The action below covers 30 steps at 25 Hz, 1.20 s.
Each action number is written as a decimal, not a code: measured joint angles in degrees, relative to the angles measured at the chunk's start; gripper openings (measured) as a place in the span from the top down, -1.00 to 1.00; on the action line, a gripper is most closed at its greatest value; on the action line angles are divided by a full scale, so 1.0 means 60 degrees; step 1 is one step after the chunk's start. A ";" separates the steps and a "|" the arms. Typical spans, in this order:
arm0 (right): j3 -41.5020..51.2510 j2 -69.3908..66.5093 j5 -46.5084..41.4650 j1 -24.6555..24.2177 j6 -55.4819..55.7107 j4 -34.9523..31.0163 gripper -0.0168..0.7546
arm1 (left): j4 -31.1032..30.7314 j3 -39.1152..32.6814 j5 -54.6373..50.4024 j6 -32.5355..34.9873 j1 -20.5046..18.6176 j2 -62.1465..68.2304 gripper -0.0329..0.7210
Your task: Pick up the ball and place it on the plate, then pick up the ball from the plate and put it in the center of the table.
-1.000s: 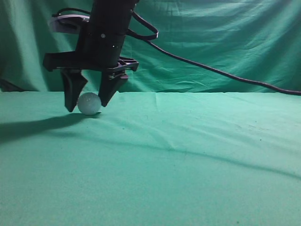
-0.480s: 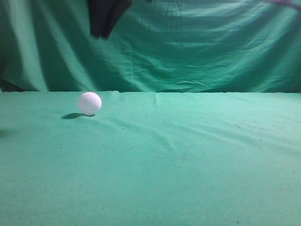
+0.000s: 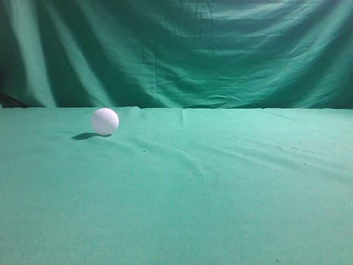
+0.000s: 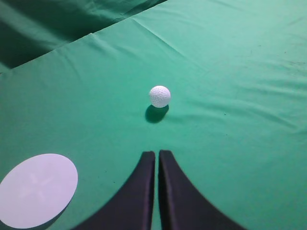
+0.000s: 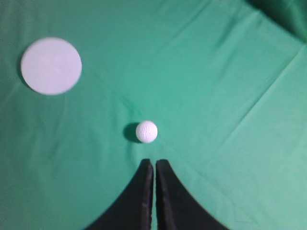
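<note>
The white dimpled ball [image 3: 105,121] rests alone on the green cloth table [image 3: 220,187], at the far left in the exterior view. It also shows in the left wrist view [image 4: 159,96] and in the right wrist view [image 5: 147,132]. The round white plate lies flat on the cloth, at the lower left in the left wrist view [image 4: 37,189] and the upper left in the right wrist view [image 5: 51,65]. My left gripper [image 4: 157,154] is shut and empty, high above the table. My right gripper [image 5: 154,162] is shut and empty, also high above it. Neither gripper shows in the exterior view.
A draped green cloth backdrop [image 3: 220,49] hangs behind the table's far edge. The cloth has shallow wrinkles [image 3: 193,165] running across its middle.
A second ago a black gripper stood open around the ball on the table. It rose away and has left the exterior view. The ball has stayed where it was.
</note>
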<state>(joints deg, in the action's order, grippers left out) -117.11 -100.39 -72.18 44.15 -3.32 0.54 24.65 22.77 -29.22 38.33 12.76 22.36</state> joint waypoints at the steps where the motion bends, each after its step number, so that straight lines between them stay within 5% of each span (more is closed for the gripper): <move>1: 0.0000 0.0317 -0.0007 0.0000 0.0023 -0.0003 0.96 | 0.0000 0.0000 0.0000 0.0000 0.0000 0.0000 0.91; 9: 0.1371 0.2973 -0.0067 0.0000 0.0544 0.0003 0.96 | 0.0000 0.0000 0.0000 0.0000 0.0000 0.0000 0.91; 16: 0.4515 0.5543 0.0105 0.0000 0.0599 0.0019 0.96 | 0.0000 0.0000 0.0000 0.0000 0.0000 0.0000 0.91; 23: 0.8003 0.8090 0.2065 0.0000 0.0712 0.0023 0.96 | 0.0000 0.0000 0.0000 0.0000 0.0000 0.0000 0.91; 30: 0.9623 1.0314 0.2283 0.0000 0.0627 0.0002 0.96 | 0.0000 0.0000 0.0000 0.0000 0.0000 0.0000 0.91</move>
<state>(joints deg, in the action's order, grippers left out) -59.37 -38.51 -58.48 44.15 0.45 0.56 24.65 22.77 -29.22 38.33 12.76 22.36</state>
